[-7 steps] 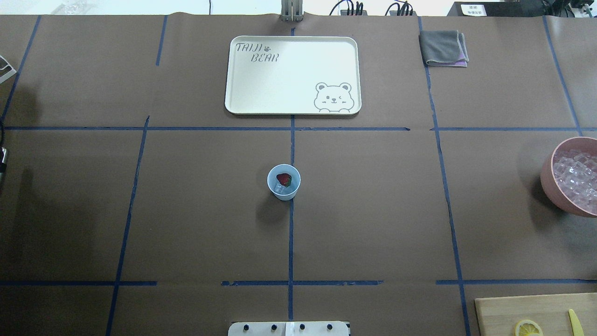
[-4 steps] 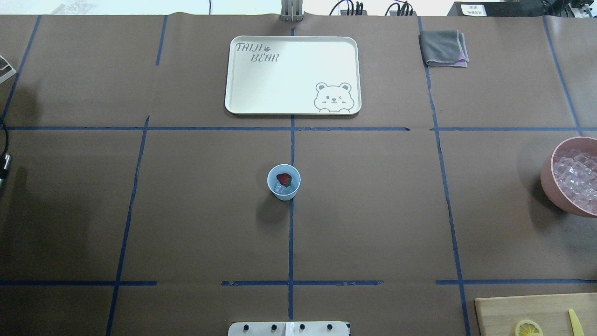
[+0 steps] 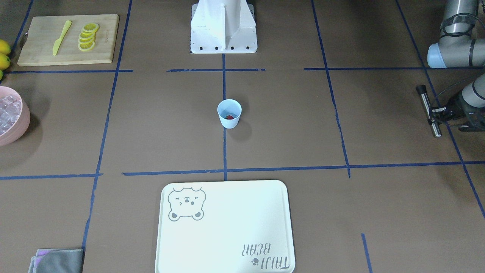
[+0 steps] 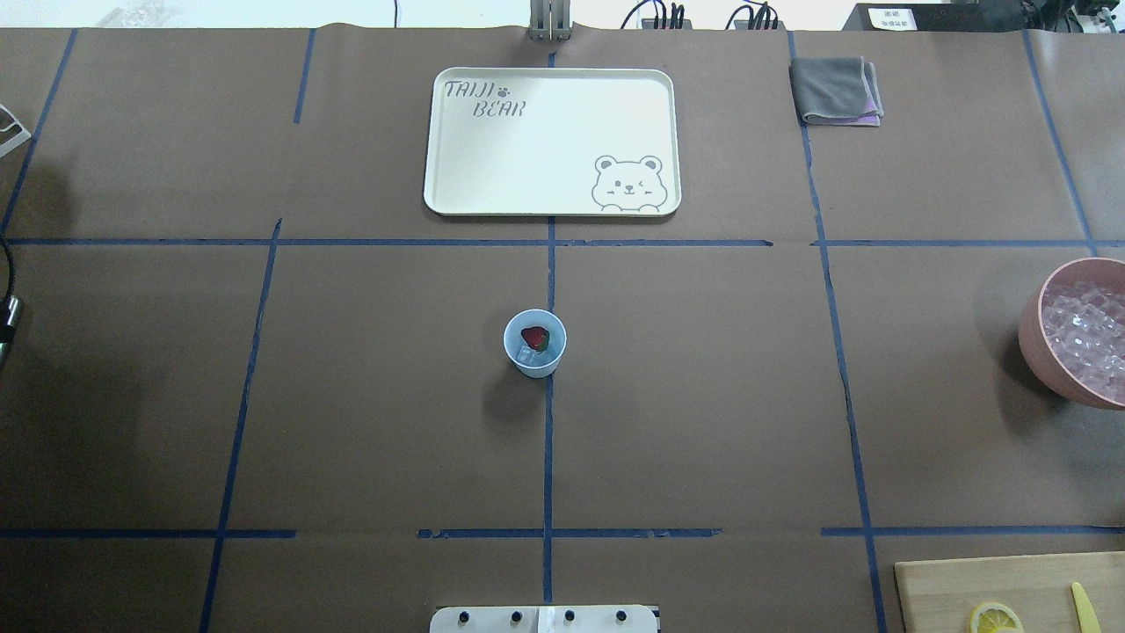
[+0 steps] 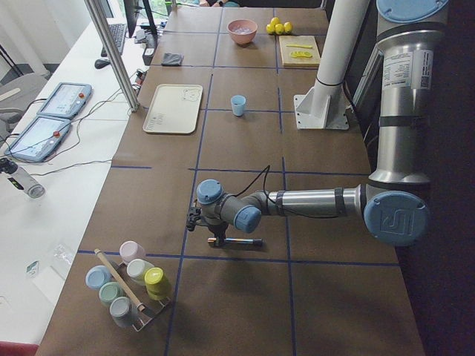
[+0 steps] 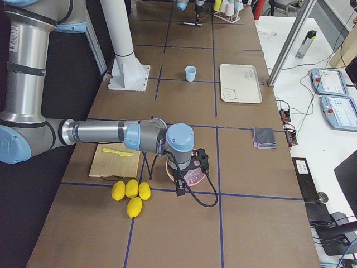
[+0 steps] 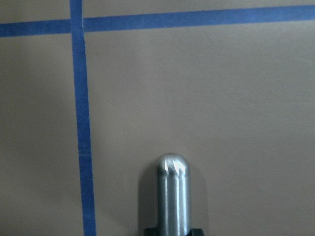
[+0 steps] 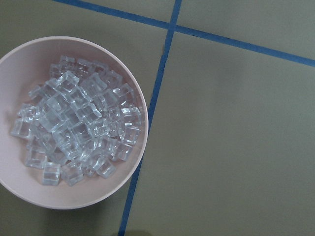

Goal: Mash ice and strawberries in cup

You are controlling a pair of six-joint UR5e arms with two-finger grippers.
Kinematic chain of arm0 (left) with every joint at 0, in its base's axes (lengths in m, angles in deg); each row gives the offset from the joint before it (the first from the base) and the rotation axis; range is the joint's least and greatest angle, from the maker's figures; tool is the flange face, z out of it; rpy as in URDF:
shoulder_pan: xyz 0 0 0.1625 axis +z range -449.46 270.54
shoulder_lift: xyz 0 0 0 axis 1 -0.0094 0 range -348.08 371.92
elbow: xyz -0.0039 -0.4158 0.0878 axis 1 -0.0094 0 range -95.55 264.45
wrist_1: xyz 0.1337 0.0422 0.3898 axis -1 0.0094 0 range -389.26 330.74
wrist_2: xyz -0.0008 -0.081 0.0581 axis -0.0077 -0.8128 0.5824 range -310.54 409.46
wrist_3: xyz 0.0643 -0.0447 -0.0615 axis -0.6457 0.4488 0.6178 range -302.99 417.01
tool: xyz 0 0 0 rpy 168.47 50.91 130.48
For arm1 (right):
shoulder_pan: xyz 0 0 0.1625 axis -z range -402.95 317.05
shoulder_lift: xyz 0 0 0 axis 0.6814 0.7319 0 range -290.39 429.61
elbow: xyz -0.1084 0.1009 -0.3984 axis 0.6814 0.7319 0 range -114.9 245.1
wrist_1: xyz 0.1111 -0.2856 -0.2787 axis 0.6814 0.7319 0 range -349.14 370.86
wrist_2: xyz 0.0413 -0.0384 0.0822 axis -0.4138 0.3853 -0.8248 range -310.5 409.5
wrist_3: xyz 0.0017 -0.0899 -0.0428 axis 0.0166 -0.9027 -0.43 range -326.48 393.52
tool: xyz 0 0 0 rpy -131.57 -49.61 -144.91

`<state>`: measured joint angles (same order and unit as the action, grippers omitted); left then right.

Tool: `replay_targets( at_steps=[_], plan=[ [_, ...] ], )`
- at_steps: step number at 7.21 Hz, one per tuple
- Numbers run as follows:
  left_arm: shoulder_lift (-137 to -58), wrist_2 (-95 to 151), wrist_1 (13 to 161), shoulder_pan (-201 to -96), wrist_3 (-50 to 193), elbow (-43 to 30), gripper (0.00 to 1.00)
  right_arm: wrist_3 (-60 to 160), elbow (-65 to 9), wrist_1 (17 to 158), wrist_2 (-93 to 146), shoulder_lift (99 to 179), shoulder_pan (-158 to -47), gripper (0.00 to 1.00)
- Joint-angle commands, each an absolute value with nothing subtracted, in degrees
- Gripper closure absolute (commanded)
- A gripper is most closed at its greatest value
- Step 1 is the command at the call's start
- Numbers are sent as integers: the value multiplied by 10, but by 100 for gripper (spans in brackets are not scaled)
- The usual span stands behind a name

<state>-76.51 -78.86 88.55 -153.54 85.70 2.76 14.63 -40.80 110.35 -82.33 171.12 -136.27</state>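
The pale-blue cup (image 4: 536, 369) is standing upright near the middle of the table (image 4: 703, 396), on the centre blue tape line and well apart from both arms. Inside it, one red strawberry (image 4: 534, 337) is lying toward the tray side. A little clear ice (image 4: 526, 355) is sitting just beside it on the robot's side, and both are looking whole. The left gripper (image 3: 434, 115) is hanging far out at the robot's left end of the table, its fingers clamping narrowly on a metal rod (image 3: 425, 102) near the rod's middle. In the left wrist view the rod's rounded end is pointing out over bare brown paper beside a tape crossing. The right gripper (image 6: 196, 163) is hovering over the pink bowl (image 4: 1030, 334) at the opposite end. Its fingers are showing only in the side view, so I cannot tell whether they are wide or narrow. The bowl is holding a heap of loose cubes (image 8: 78, 123). The cream tray (image 4: 545, 141) is lying beyond the cup, with a grey cloth (image 4: 835, 88) off to the robot's right of it.
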Motion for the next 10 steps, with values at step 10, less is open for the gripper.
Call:
replay_targets(
  at_steps=[10],
  plan=[
    [-765,-857,744,-1655,644,-68,0,147,-412,1104,-824,1714,-1363,1]
  ],
)
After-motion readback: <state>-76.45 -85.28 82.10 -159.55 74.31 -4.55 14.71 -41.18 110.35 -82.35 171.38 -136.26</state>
